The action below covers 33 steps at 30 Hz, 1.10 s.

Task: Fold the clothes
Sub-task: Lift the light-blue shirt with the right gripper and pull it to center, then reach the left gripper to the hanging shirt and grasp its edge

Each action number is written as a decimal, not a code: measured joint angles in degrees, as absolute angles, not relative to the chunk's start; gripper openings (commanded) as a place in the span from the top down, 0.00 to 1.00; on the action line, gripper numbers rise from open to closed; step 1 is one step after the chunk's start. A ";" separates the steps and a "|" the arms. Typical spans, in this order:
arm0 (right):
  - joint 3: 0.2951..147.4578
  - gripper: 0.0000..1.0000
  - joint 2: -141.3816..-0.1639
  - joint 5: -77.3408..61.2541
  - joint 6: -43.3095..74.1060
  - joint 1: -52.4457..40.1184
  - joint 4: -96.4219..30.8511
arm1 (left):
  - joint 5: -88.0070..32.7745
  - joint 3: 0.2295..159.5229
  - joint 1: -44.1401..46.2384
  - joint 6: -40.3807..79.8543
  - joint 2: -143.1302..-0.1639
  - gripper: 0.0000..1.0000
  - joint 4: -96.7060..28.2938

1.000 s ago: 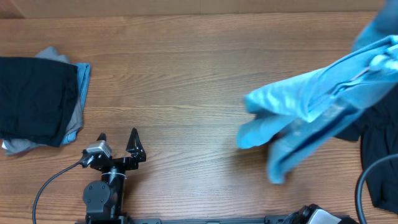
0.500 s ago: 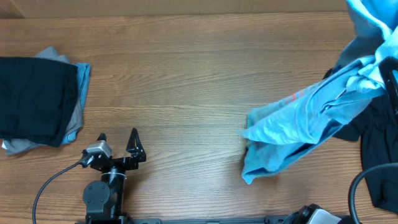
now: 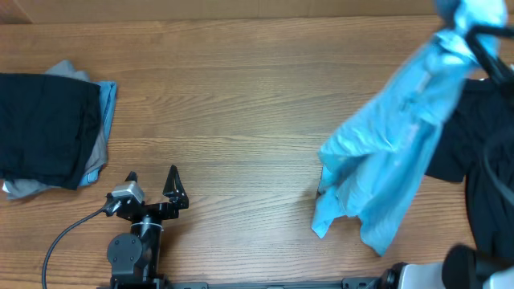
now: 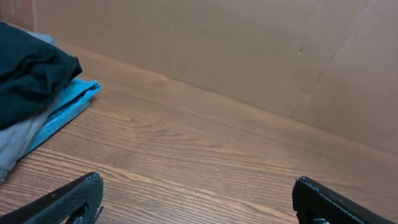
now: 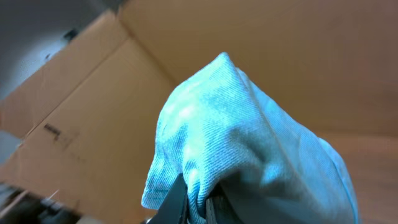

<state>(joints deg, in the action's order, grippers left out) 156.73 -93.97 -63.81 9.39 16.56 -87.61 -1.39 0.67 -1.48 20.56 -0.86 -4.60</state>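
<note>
Overhead view: the right tool [image 5: 191, 202] is clamped narrow on a bunched fold of the light blue T-shirt [image 3: 393, 168] at the far right corner of the desk [image 3: 241, 96]. From that grip the shirt hangs in a long drape that spreads toward the near left. Whether its lower edge touches the wood cannot be told. A black garment [image 3: 486, 160] lies on the desk at the right edge, partly under the drape. At the far left sits a pile of clothes [image 3: 48, 128], black on top with grey and blue layers showing beneath. The left tool [image 3: 151, 173] rests at the near left with its jaws wide apart and nothing between them, well apart from the pile. Right wrist view: blue cloth bulges above the fingers against a cardboard wall [image 5: 280, 56].
</note>
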 measured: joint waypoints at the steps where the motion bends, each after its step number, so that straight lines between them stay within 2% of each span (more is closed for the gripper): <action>1: 156.73 0.96 -95.37 -62.50 9.52 13.89 -87.50 | -1.39 0.67 -1.48 20.56 -0.86 0.00 -4.62; 10: 156.31 0.96 -108.33 -39.16 9.34 -16.88 -88.29 | -1.39 0.67 -1.48 20.56 -0.86 0.00 -4.62; 16: 156.29 0.96 -112.84 -24.38 8.25 -28.40 -87.74 | -1.39 0.67 -1.48 20.56 -0.86 0.00 -4.62; 21: 156.29 0.96 -113.93 -19.16 7.84 -32.01 -87.26 | -1.39 0.67 -1.48 20.56 -0.86 0.00 -4.62; 33: 156.29 0.96 -113.89 -17.10 7.86 -31.92 -88.88 | -1.43 0.67 -1.48 20.58 -0.86 0.00 -4.49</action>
